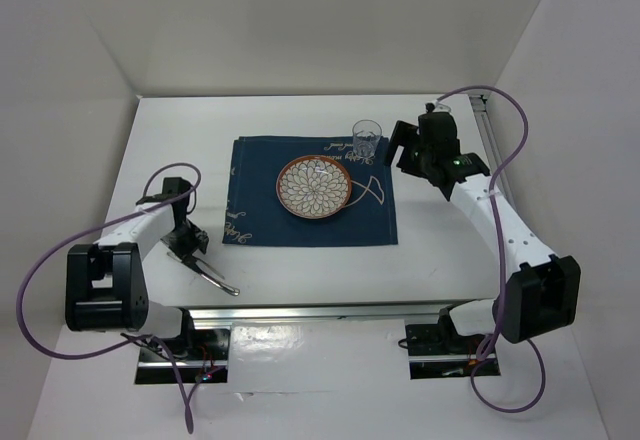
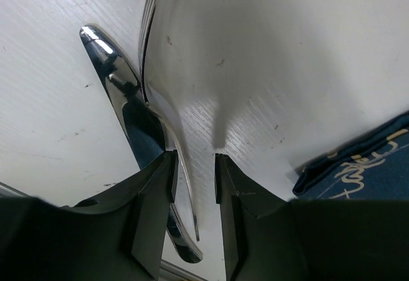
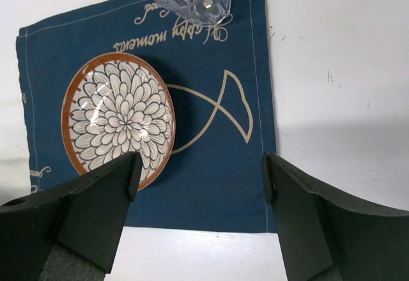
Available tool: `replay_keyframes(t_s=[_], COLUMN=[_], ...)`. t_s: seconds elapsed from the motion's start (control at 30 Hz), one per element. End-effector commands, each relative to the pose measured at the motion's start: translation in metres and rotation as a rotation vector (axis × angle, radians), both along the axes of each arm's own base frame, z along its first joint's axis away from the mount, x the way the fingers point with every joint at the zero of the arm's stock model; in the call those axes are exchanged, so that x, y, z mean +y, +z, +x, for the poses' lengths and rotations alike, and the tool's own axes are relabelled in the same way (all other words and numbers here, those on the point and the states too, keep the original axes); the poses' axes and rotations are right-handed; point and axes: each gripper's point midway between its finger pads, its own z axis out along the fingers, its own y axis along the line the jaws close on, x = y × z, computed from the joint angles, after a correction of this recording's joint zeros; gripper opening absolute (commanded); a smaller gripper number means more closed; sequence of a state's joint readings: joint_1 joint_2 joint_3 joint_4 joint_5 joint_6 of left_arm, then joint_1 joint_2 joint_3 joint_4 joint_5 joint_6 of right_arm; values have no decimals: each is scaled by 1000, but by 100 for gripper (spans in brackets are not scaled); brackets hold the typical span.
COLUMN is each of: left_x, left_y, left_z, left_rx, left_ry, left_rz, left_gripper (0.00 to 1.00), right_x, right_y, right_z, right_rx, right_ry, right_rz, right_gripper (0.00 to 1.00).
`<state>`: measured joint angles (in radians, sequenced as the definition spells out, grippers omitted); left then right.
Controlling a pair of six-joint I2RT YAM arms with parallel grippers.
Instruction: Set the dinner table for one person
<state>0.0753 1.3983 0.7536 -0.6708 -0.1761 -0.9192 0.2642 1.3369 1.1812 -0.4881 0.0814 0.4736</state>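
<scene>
On the counter (image 1: 180, 140), a wide matte white top that fills most of the top view, you have a navy placemat (image 1: 250, 210) lying in the middle. A flower-patterned plate (image 1: 314, 186) with a brown rim sits on it, a little right of centre and beside a pale fish drawing (image 3: 223, 112). A clear glass (image 1: 366, 140) stands upright at the far right corner of the placemat, apart from the plate. It is the thing nearest to your right tool (image 3: 201, 166), which hangs over the right edge of the cloth with its fingers spread wide. Your left tool (image 2: 195, 166) is down low over the metal cutlery (image 1: 210, 275), which lies on the bare counter to the left of the placemat and closer to the arm bases. The cloth's corner is near it but does not touch it. The fingers of this tool stand only a narrow gap apart. A thin metal piece (image 2: 185, 191) runs between them with white counter visible on both sides, and a broader shiny handle (image 2: 118, 89) lies just beside it. An aluminium rail (image 1: 320, 310) runs along the near edge of the counter. Plain white walls (image 1: 300, 20) close the space on three sides, and purple cables (image 1: 505, 150) loop from both arms.
</scene>
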Motion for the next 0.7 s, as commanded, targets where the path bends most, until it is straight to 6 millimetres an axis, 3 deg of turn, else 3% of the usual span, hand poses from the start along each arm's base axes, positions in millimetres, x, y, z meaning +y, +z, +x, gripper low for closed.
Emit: replay_keyframes(t_s=[0.0, 0.23, 0.3, 0.47, 0.53, 0.63, 0.67], left_x=[-1, -5, -5, -5, 1, 3, 3], left_y=[-9, -9, -11, -4, 16, 42, 60], left_z=[-3, 1, 2, 7, 18, 32, 46], left_rx=[23, 0, 2, 4, -41, -101, -159], left_ry=[8, 6, 6, -10, -17, -61, -89], left_rz=[-14, -23, -23, -13, 17, 45, 65], left_gripper=[46, 45, 39, 10, 0, 0, 0], right_x=[0, 1, 1, 1, -1, -2, -2], right_y=[4, 3, 3, 1, -1, 1, 1], right_z=[-5, -10, -10, -12, -13, -16, -16], right_rx=[-15, -12, -12, -2, 5, 5, 5], right_ry=[4, 6, 6, 6, -1, -1, -1], right_rz=[14, 27, 27, 24, 16, 16, 16], right_gripper=[88, 88, 88, 88, 88, 88, 88])
